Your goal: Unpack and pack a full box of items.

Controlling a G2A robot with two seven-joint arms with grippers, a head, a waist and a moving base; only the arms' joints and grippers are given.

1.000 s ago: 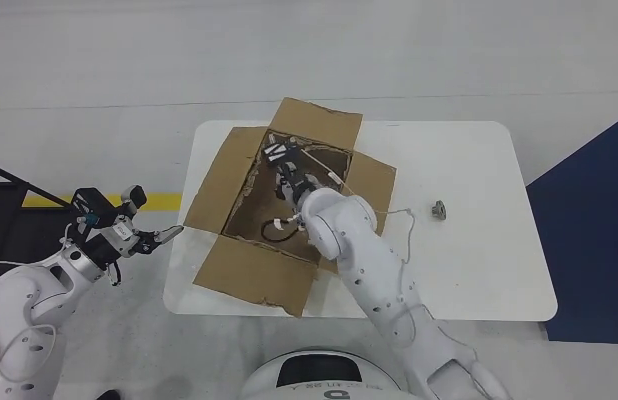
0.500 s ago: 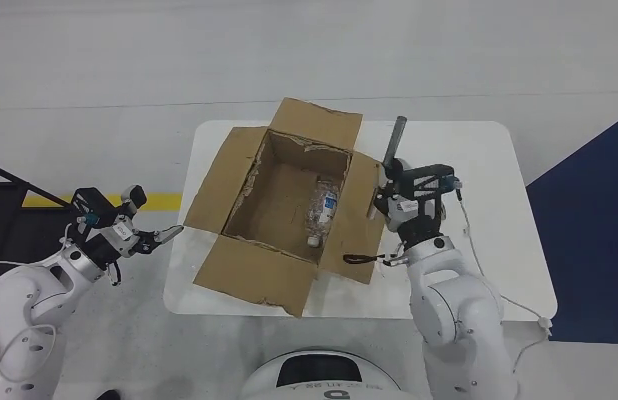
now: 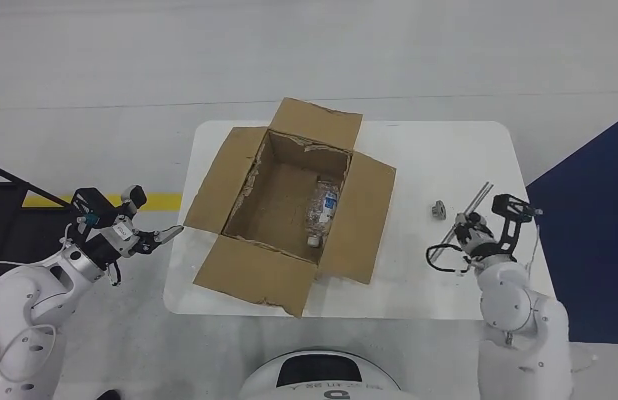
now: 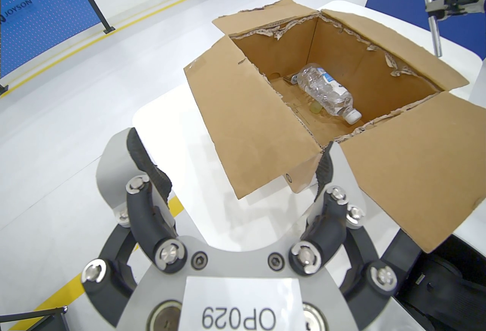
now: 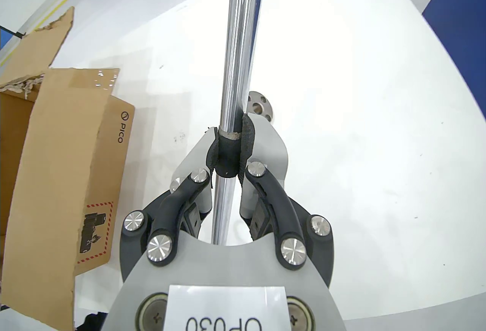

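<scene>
cardboard box (image 3: 274, 205) stands open on the left half of the white table (image 3: 459, 160), with all four flaps folded outward and torn along their edges. a clear plastic bottle (image 3: 325, 205) lies on its side on the box floor, close to the wall that faces the right arm, and its white cap points toward the robot. in the left wrist view a small yellowish thing (image 4: 314, 107) lies touching the bottle (image 4: 326, 89) near its neck; it is too small to say what it is.

the right gripper (image 3: 467, 236) hangs over the right part of the table, well apart from the box, its fingers clamped on a shiny metal rod (image 3: 479, 198). the right wrist view shows the black pads (image 5: 248, 142) pressed against both sides of the rod (image 5: 243, 44), which sticks out past the fingertips and also runs back toward the wrist. a small round metal flange (image 3: 439, 209) lies on the table just beside the rod, between it and the box.

the left gripper (image 3: 154, 237) hangs off the table's left edge, over the floor, turned toward the box. its fingers (image 4: 148, 165) stand wide apart with nothing between them.
</scene>
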